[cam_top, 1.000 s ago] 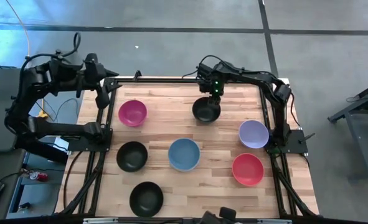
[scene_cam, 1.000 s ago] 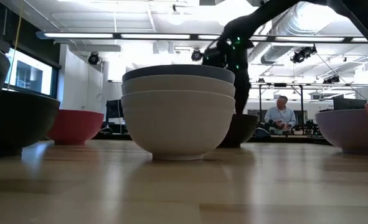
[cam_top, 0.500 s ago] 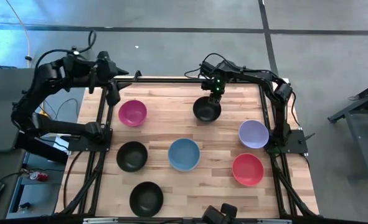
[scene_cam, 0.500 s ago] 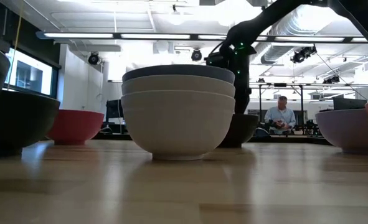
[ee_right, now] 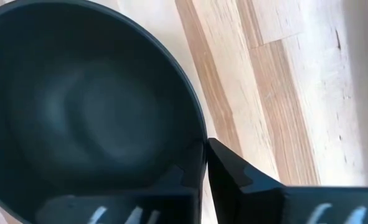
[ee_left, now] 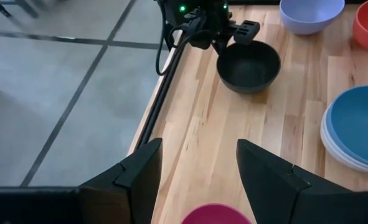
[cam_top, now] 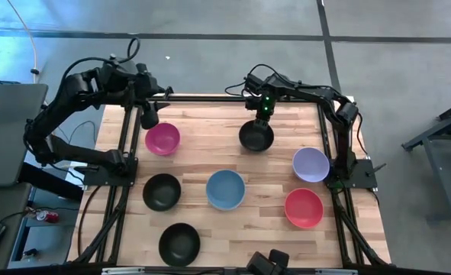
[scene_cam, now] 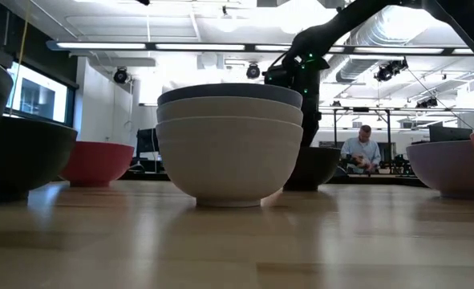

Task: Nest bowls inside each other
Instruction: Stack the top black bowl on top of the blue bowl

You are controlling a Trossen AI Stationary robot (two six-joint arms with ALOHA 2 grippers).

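My right gripper (cam_top: 262, 120) is shut on a black bowl (cam_top: 256, 136) at the table's far middle. My left gripper (cam_top: 149, 118) hangs open above the far edge of the magenta bowl (cam_top: 162, 139), whose rim shows between its fingers (ee_left: 216, 213). The blue bowl (cam_top: 225, 189) sits nested in two white bowls (scene_cam: 228, 152) at the middle. A lavender bowl (cam_top: 310, 164) and a red bowl (cam_top: 304, 208) stand at the right. Two more black bowls (cam_top: 162, 192) (cam_top: 179, 244) stand at the near left. My right gripper pinches the black bowl's far rim (ee_right: 199, 134), one finger inside the bowl and one outside. The fingers come from above, pointing down. The bowl stands upright with its base on the table (scene_cam: 313, 185).
Dark frame rails (cam_top: 126, 176) run along the table's left and right edges. A person (scene_cam: 361, 152) sits in the room behind the table. Bare wood (cam_top: 210, 153) lies between the magenta, black and blue bowls.
My left gripper has swung from beyond the table's left edge toward the right, over the magenta bowl's far side, staying open. My right gripper has shut on the black bowl's far rim, and the bowl has shifted slightly toward the right.
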